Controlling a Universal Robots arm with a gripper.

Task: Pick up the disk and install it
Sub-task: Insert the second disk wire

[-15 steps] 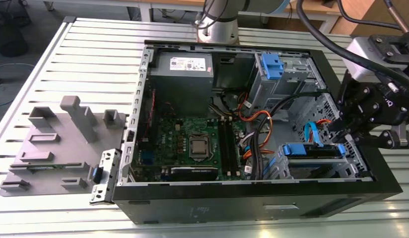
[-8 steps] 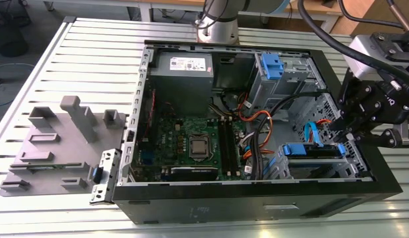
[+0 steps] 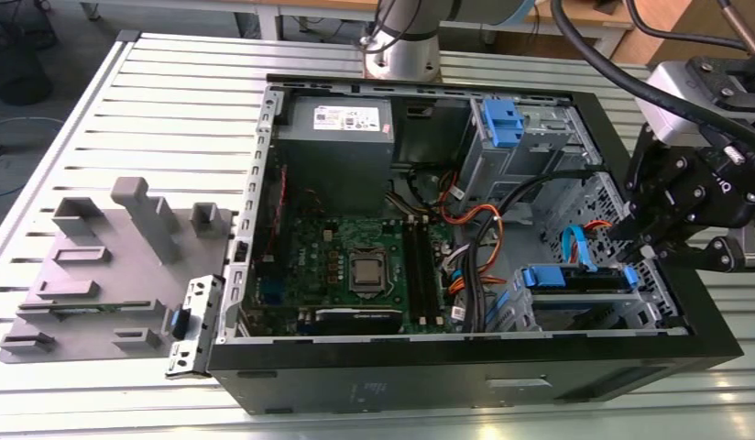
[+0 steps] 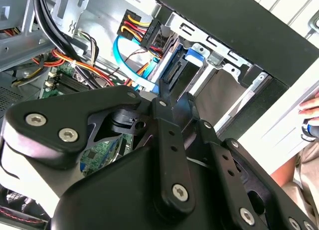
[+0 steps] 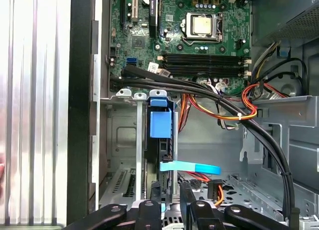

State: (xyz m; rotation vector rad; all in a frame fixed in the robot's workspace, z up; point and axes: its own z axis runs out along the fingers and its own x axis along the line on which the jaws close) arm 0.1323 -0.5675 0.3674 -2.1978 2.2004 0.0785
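The slatted metal bench carries an open black computer case, lying on its side with its inside facing up. On the bench at the exterior view's left, just beside the case, sits a grey moulded fixture. Inside the case the green motherboard covers the floor, and the grey power supply sits in the far corner.

The disk stands in the lower drive bay at the near corner on the exterior view's right. Its blue bracket shows along the top, and in the first wrist view I see it edge-on between the bay's metal walls. A light blue flat cable crosses just past it.

My claw hangs over that same corner, close beside the disk — nearer to it than to anything else. It is partly open.
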